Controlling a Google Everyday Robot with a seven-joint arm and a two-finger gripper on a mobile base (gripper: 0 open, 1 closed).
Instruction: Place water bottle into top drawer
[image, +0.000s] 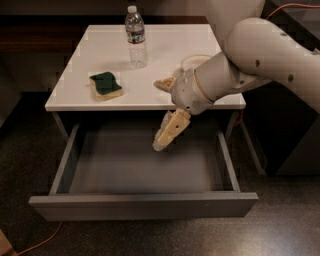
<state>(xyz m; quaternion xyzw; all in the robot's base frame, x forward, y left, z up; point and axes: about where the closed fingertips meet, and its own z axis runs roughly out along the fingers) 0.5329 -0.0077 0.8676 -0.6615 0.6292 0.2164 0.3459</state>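
Looking like only the opening bit is done: the top drawer (145, 172) is sitting pulled out, and at the white table's (172, 42) front edge the gripper (159, 114) is hovering, jaws wide, gripping nothing, while the water bottle (136, 37) is standing untouched at the back.

The white bowl (190, 60), at 3 o'clock of the water bottle (135, 36), is mostly covered by the arm (260, 60); only an arc of its rim is seen. The arm is cut off by the right edge. The gripper (165, 107), fingers spread, is located at the front edge of the table (165, 40), above the top drawer (145, 205), whose rear wall is concealed under the table. The bottle's label print cannot be read. The orange cable (42, 240), at 7 o'clock, is cut off by the bottom edge
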